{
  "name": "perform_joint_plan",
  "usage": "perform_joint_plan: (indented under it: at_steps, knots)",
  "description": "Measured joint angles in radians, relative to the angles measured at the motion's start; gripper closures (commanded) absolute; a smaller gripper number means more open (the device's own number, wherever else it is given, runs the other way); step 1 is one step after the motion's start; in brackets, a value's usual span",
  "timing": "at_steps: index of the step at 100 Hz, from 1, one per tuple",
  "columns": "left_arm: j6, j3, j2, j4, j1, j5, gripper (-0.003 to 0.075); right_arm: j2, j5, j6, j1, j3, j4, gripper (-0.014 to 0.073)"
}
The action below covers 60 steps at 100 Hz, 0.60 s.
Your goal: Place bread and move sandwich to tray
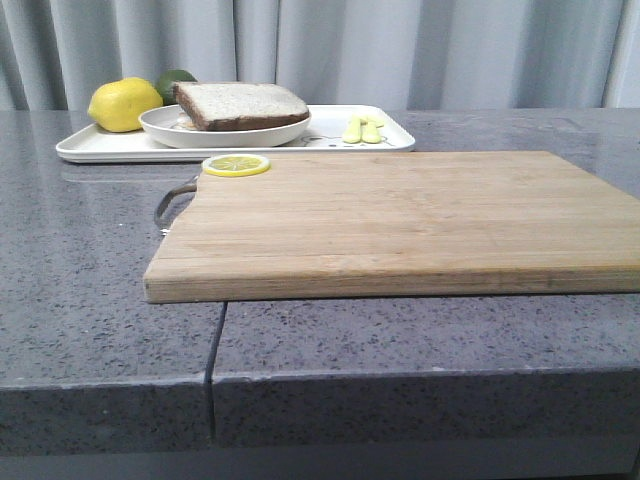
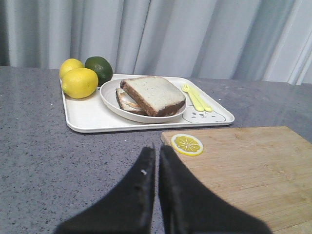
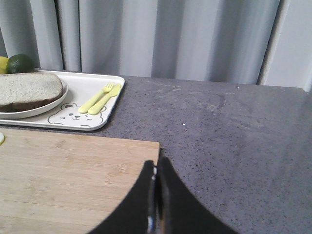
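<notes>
The wooden cutting board (image 1: 400, 225) lies nearest in the front view, flat on the grey stone counter (image 1: 90, 300), with a metal loop handle on its left edge and a lemon slice (image 1: 236, 165) resting at its far left corner. Behind it sits the tray (image 1: 100, 148), white and rectangular with a small bear drawing at its near right corner. On the tray stands the sandwich (image 1: 240, 105) on its round white plate: the bread (image 2: 153, 92) is the top slice, white with a dark crust, and a bit of egg white shows between the slices. Left of the plate, also on the tray, are two lemons (image 2: 79, 82) and a dark green lime (image 2: 100, 68); to the right lies a pale yellow fork and spoon (image 2: 196, 97). The left gripper (image 2: 157, 168) hangs above the counter beside the board's left corner, its fingers almost together and holding nothing. The right gripper (image 3: 156, 183) hangs by the board's right edge, fingers pressed together, empty.
</notes>
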Motion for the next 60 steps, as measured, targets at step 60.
perform_joint_plan:
  at_steps: [60]
  knots:
    - [0.0, 0.0, 0.0, 0.0, 0.0, 0.0, 0.074, 0.0, 0.016, 0.0, 0.0, 0.0, 0.0, 0.0661]
